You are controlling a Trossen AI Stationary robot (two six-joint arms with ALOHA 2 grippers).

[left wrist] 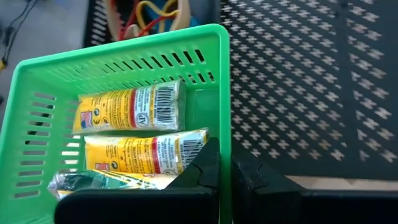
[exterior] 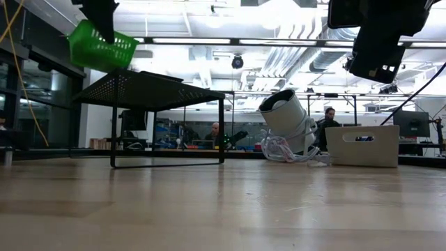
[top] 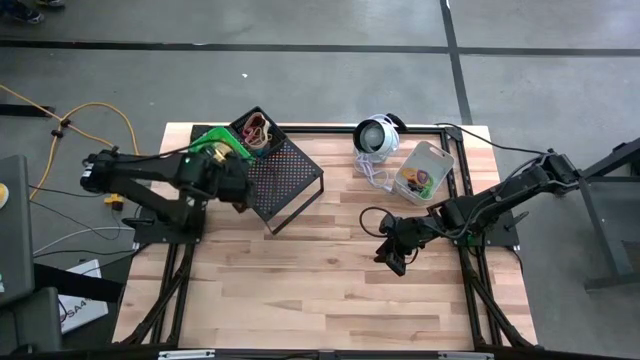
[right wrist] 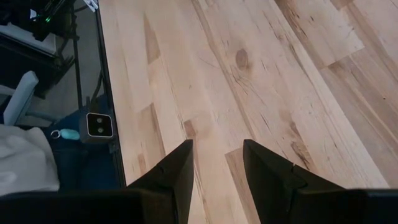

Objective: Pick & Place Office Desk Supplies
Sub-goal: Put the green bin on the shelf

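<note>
A green bin [left wrist: 124,74] holds yellow packets [left wrist: 130,109] and hangs tilted over the left end of the black mesh rack [top: 290,180]. My left gripper [left wrist: 225,177] is shut on it. A black bin [top: 255,130] with coloured elastic loops stands on the rack's far corner. A pale clear bin [top: 425,172] rests on the table at the far right. My right gripper [top: 392,255] hovers open over bare wood [right wrist: 217,93], right of centre, with nothing between its fingers. My left gripper pinches one side wall of the green bin [left wrist: 225,124] at its rim, with one finger [left wrist: 202,168] inside the bin and the other outside. The fingers slant down from the table's left side. The bin [exterior: 101,45] is held up, tilted, above the rack top.
A round white-and-black device [top: 378,135] with a coiled cord lies at the far edge beside the clear bin. The rack [exterior: 153,87] stands on thin legs at the far left. The wooden table's near half [top: 300,290] is bare. People sit in the room behind the table.
</note>
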